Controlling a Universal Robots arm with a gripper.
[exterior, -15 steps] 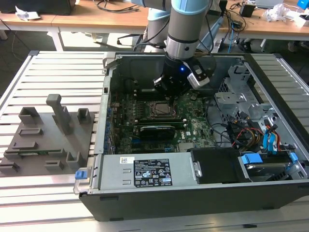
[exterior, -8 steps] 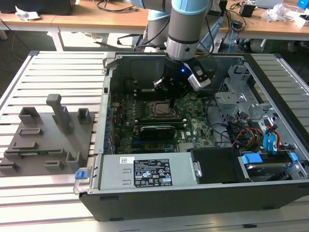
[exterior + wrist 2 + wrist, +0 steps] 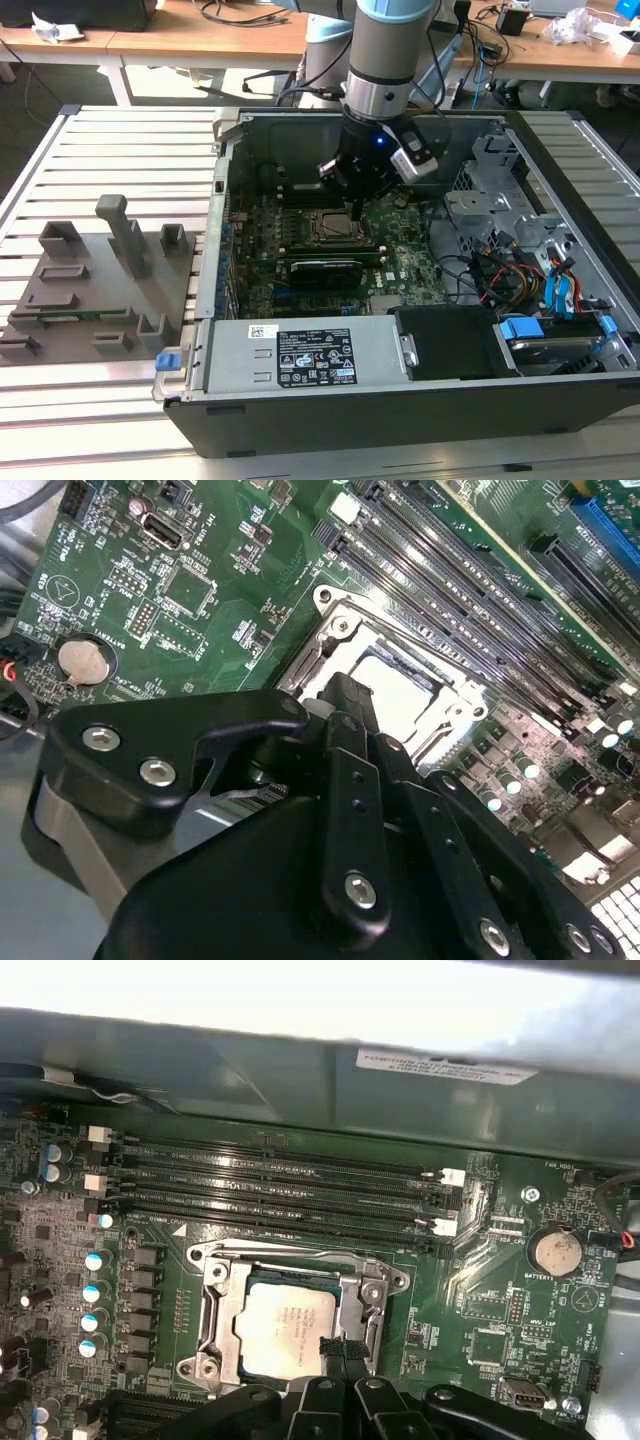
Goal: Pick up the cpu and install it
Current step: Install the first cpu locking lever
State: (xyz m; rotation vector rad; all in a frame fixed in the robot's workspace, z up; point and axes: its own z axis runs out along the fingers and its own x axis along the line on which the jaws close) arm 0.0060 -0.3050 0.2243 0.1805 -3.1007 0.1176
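The cpu [image 3: 283, 1328] lies flat inside the metal-framed socket [image 3: 214, 1290] on the green motherboard [image 3: 480, 1300]; its silvery top also shows in the second wrist view [image 3: 405, 688]. My gripper [image 3: 337, 1348] hangs just above the socket, its black fingertips drawn together at one edge of the cpu. I cannot tell whether they touch it. In the exterior view the gripper [image 3: 352, 212] reaches down into the open computer case [image 3: 300, 390], over the socket [image 3: 335, 228]. The fingers are shut with nothing between them.
Memory slots [image 3: 290, 1185] run along one side of the socket, and a coin battery [image 3: 555, 1250] sits on the board. Cables and drive bays [image 3: 520, 260] fill the case at the exterior view's right. Grey fixture blocks [image 3: 90, 280] stand on the slatted table at its left.
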